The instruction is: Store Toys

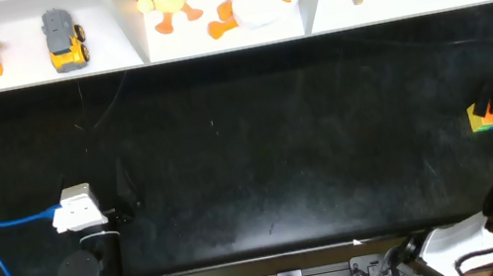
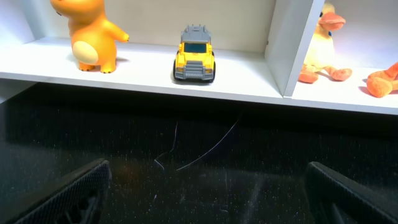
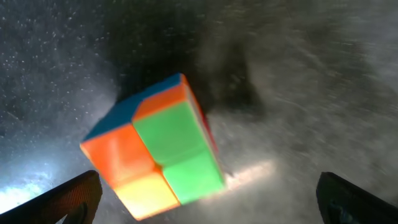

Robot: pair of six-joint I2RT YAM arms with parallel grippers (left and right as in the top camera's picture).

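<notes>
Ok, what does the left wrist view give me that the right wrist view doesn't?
The left wrist view has the white shelf, with an orange toy figure and a yellow toy truck in one compartment and a plush duck past the divider. The right wrist view instead has the multicoloured cube on the table, apart from the fingers. Both show the black tabletop and an open gripper: the left gripper and the right gripper.

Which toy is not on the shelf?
The colourful puzzle cube: it alone is on the black table, by the right hand; the rest sit in the white shelf.
</notes>
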